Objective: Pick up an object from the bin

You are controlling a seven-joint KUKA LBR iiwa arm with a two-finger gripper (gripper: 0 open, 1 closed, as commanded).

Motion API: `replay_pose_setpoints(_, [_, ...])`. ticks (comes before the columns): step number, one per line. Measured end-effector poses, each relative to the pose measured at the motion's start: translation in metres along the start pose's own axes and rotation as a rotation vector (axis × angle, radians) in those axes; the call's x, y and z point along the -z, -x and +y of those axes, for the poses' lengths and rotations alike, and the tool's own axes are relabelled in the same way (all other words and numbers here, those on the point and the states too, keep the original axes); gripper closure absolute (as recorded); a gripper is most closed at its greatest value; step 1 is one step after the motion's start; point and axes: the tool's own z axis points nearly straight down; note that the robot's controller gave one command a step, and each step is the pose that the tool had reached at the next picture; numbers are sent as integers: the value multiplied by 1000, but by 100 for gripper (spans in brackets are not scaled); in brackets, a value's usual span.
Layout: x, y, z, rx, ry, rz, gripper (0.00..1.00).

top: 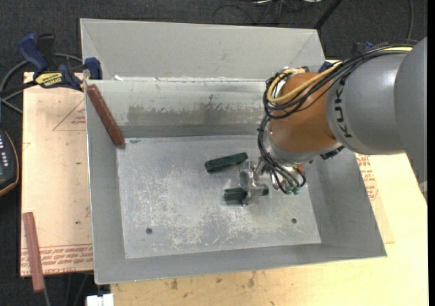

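Note:
My gripper [255,182] is low over the bin floor, right of the middle, under the orange wrist cover. A small dark green block [236,196] lies on the floor right against its lower left side; I cannot tell if it is gripped. A longer dark green bar [226,162] lies flat just up and to the left of the gripper, apart from it.
A brown strip [105,116] leans along the bin's left wall near the back corner. The arm and its cables cover the right part of the bin floor. Bare floor stretches to the left and front of the gripper.

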Motion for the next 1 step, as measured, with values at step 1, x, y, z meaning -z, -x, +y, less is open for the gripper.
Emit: replay_pose_setpoints(1, [137,-5,27,12,0,-7,100])
